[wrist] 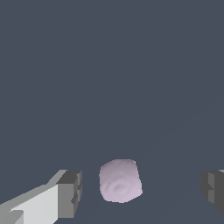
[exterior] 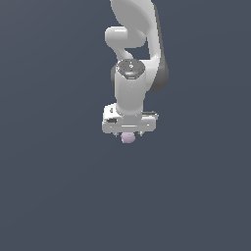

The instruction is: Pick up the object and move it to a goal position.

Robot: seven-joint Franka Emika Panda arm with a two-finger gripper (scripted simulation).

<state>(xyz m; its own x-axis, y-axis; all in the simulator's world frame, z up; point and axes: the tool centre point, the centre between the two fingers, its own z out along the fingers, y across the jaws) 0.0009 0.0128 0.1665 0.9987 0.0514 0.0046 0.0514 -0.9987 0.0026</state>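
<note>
The claw point(exterior: 128, 133) stands released, its fingers point(wrist: 70, 193) spread either side of the object point(wrist: 120, 180) and clear of it. The object lies between them on the grey counter point(exterior: 54, 186). Grasp, lift and transfer all remain. No goal marker is visible; most of the object shows below the claw's body in the exterior view.

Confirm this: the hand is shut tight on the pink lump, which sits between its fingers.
Not quite. The pink lump does sit between the fingers, but the hand is open: the wrist view shows clear gaps on both sides of the lump.
</note>
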